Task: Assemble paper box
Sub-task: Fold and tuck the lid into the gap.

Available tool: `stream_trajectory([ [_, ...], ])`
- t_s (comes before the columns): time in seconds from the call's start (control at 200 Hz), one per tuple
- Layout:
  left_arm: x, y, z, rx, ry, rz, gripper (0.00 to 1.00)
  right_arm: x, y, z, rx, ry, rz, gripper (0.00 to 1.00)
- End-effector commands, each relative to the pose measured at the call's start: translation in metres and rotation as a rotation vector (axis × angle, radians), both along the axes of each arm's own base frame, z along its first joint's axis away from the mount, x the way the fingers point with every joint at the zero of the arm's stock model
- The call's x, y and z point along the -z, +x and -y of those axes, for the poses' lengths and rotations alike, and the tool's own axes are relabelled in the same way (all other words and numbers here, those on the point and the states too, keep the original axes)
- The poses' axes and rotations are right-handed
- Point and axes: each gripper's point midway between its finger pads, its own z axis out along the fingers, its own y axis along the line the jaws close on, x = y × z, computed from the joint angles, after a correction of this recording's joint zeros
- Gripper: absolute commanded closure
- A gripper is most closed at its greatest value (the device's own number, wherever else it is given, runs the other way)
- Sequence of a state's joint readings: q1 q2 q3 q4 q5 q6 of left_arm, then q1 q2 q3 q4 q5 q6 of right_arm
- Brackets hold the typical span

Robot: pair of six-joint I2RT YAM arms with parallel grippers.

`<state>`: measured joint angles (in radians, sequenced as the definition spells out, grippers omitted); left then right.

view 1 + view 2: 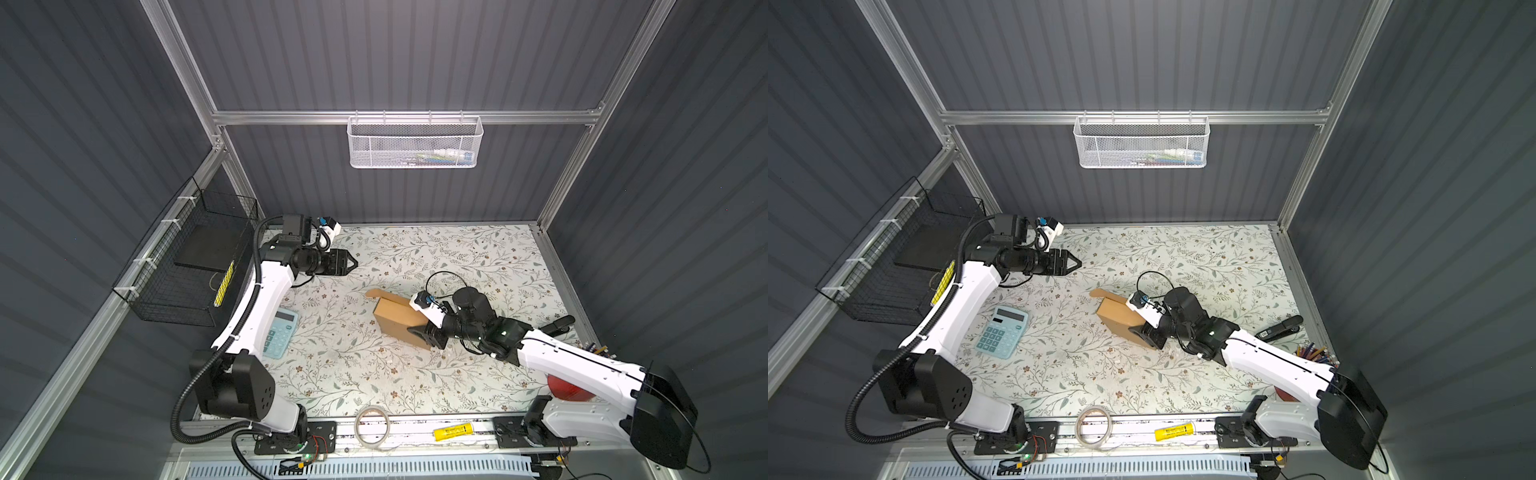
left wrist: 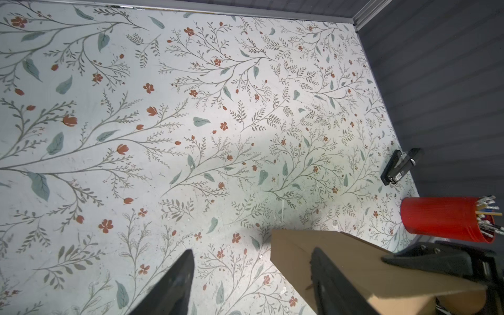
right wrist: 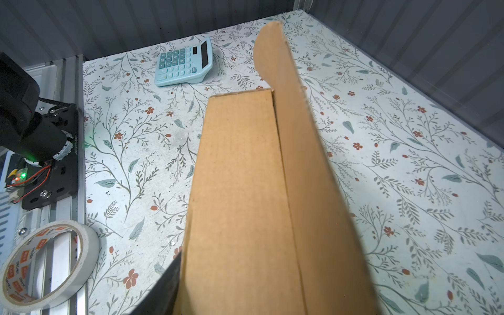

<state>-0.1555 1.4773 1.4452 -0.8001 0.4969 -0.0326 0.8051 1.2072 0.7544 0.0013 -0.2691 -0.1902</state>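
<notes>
Top views: calculator, tape roll, stapler around paper box.

- You have a floral-patterned table, with the paper box near its middle.
- Left of the box, well apart, lies a light-blue calculator.
- Right of the box you'll see a black stapler and a red pen cup, both by the table's edge.

Paper box, gripped — right hand
</notes>
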Motion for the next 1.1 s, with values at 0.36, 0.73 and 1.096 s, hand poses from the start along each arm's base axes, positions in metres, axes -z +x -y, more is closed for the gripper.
stream_trajectory([
  [0.36,-0.012,-0.06,0.039,0.226,-0.185,0.012,0.28,-0.023,-0.001,-0.002,-0.055,0.076,0.006,0.56],
  [0.73,0.004,-0.071,0.065,0.291,-0.185,-0.009,0.27,-0.024,-0.001,-0.002,-0.056,0.081,0.007,0.57],
  [1.096,0.009,-0.081,0.066,0.281,-0.214,-0.023,0.28,-0.025,0.003,-0.004,-0.047,0.087,0.006,0.57],
])
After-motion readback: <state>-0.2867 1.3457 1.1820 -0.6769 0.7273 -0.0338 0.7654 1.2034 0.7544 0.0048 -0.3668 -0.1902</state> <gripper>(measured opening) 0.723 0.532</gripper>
